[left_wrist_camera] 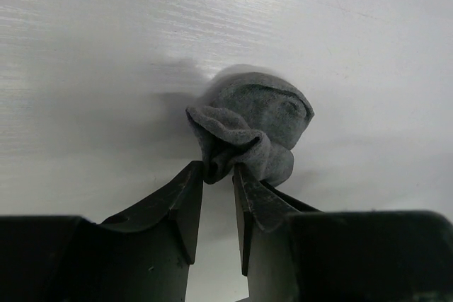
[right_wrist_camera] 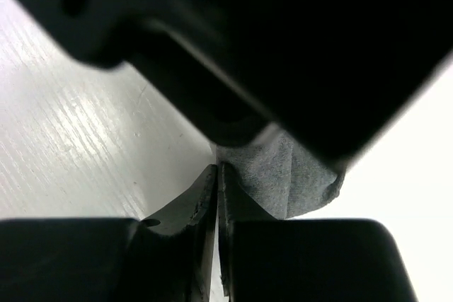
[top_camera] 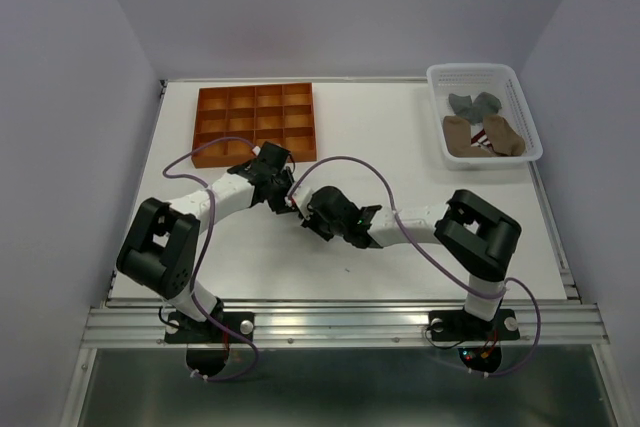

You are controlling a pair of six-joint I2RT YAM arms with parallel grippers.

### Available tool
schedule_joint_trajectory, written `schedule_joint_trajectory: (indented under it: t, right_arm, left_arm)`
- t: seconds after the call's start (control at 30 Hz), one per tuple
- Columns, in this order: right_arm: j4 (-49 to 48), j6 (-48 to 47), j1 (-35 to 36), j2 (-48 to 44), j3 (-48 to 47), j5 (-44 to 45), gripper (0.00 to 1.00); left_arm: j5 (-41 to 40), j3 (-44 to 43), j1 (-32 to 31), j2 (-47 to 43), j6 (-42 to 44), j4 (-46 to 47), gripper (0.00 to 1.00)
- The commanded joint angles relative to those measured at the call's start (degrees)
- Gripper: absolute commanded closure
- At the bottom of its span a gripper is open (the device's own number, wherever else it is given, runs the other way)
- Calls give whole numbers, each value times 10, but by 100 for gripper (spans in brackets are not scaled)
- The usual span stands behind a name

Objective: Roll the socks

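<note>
A grey sock (left_wrist_camera: 255, 114) lies bunched into a loose ball on the white table. My left gripper (left_wrist_camera: 218, 169) is part open at a fold at its near edge. In the right wrist view the same grey sock (right_wrist_camera: 297, 175) sits just right of my right gripper (right_wrist_camera: 217, 169), whose jaws are shut together, the sock resting against the outer side of one finger. The dark body of the left gripper (right_wrist_camera: 283, 47) hangs over it. From above, the left gripper (top_camera: 285, 190) and right gripper (top_camera: 303, 209) meet tip to tip at mid-table and hide the sock.
A white basket (top_camera: 485, 72) at the back right holds grey socks (top_camera: 473, 102) and tan socks (top_camera: 460, 134), one with a striped part (top_camera: 482, 140). An orange tray (top_camera: 255, 122) of square compartments stands at the back left, just behind the left gripper.
</note>
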State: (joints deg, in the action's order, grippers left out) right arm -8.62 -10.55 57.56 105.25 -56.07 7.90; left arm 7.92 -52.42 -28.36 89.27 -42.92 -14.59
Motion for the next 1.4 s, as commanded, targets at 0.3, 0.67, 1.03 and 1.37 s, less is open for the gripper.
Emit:
schedule_joint_trajectory:
  t: [0.3,0.67,1.03,1.37]
  right_arm:
    - [-19,84,-40,-26,-16,-102,99]
    - [-12,179,-107,-38,-26,-190,99]
    - [23,221,-137,-3,-74,-244,99]
    - [40,224,-142,0,-79,-235,99]
  left_arm:
    - [1,8,13,-43,3,5,59]
    - [10,17,14,-45,12,19,58]
    - [20,8,14,-20,22,38,50]
    - [16,7,14,28,14,58,75]
